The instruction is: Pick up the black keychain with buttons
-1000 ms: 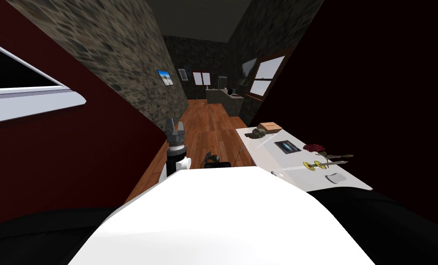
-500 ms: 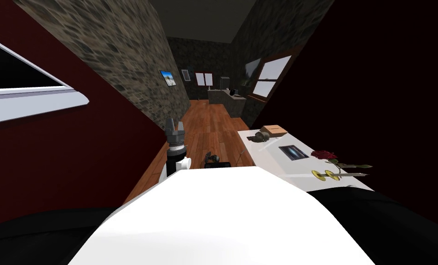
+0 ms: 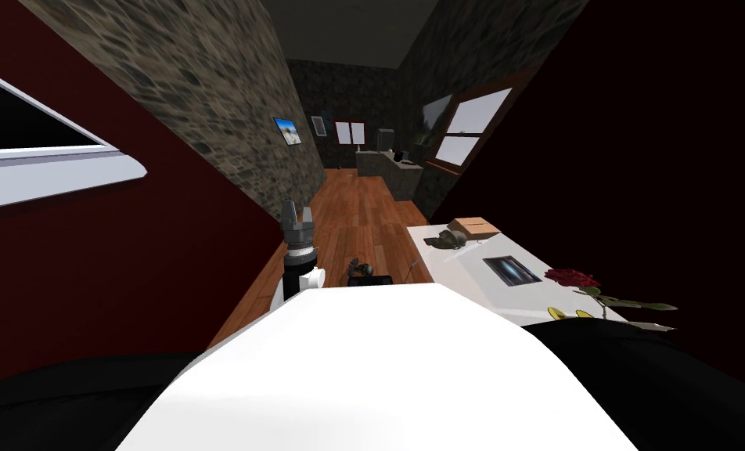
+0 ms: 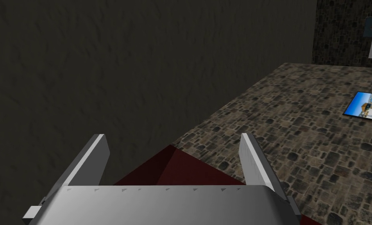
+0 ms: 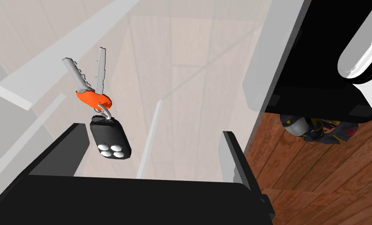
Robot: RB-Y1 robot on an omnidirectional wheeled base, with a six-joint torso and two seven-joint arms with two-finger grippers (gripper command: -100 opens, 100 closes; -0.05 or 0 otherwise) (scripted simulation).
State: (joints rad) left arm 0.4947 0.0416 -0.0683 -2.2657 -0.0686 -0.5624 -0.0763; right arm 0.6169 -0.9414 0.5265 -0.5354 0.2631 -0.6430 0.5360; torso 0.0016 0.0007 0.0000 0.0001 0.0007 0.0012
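right jaws open, empty | black keychain (image 5: 110, 138) just beside one jaw, not centred, long axis pointing away from them, keys farthest | left jaws open too, right's nearer

Narrow hallway, stone walls (image 3: 206, 94), dark red wall (image 3: 128, 258), wooden floor (image 3: 363, 211), white table (image 3: 461, 270), bright window (image 3: 473, 129)

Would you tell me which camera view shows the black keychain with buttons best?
The right wrist view: the black keychain lies close up between the right gripper's open fingers, its four white buttons, ring and orange-headed keys plain. The head view takes in the white table's far end instead; the left gripper, open, points elsewhere.
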